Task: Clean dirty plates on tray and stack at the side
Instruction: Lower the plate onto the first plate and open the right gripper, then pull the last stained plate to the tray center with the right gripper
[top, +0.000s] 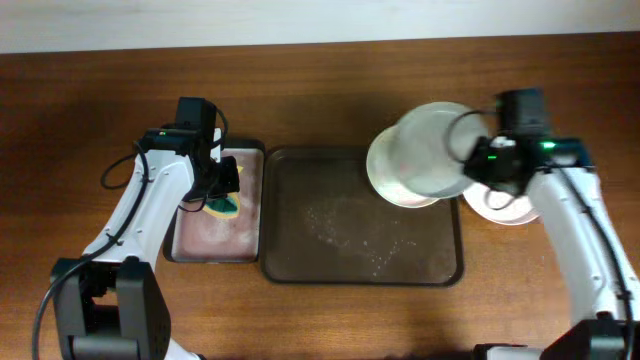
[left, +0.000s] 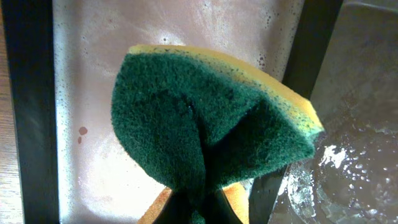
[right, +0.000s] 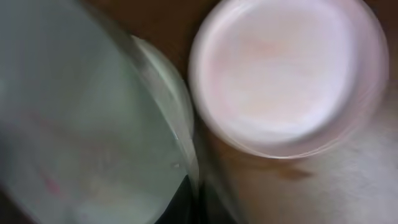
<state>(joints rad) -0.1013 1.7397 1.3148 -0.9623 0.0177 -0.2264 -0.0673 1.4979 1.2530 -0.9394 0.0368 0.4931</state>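
As the right jaws pinch its rim, the plate (top: 425, 150) overhangs the tray (top: 330, 235).

Green-and-yellow sponge (left: 211, 137) hanging over narrow black-rimmed tray (top: 215, 238) at scene's left, nearer its right rim. Green scouring face creasing toward pinched end, yellow foam showing along edge. Tray's pinkish inside glistening wet, carrying fine droplets and small reddish spot (left: 82, 131).

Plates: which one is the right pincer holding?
The pale green plate, raised over the tray; one white plate lies under it, another plate on bare tabletop.
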